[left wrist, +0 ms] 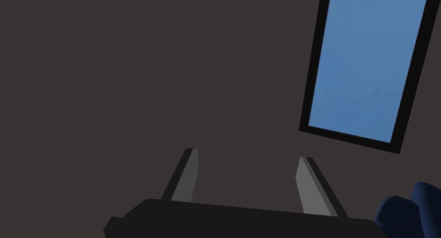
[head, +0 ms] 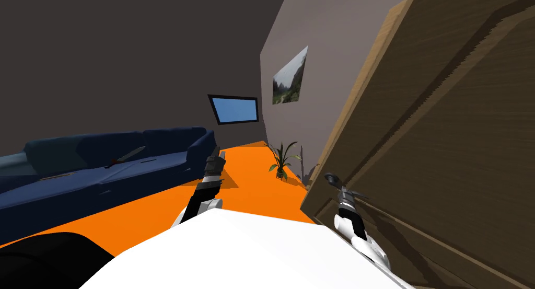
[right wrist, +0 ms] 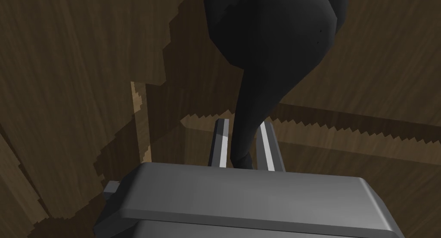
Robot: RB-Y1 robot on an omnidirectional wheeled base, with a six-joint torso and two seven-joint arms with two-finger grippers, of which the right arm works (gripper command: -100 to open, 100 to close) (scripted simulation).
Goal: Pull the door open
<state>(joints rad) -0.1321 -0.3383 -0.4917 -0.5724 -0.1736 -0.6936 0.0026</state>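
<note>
Right gripper (right wrist: pixel 243 122) is clamped narrowly on the thin end of the black handle (right wrist: pixel 271 33) of the brown wooden door (head: pixel 444 118) close at the robot's right, a stiff, probably heavy panel best pulled by this rigid lever, while the left gripper (left wrist: pixel 247 154) hangs wide, empty.

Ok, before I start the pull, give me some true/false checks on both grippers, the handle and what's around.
1. The right gripper is shut on the dark door handle. True.
2. The left gripper also grips the handle. False: its fingers are open with nothing between them, and the head view shows it out over the orange floor, away from the door.
3. The door is brown with a wood grain. True.
4. The potted plant lies tipped over. False: it stands upright on the orange floor by the wall.
</note>
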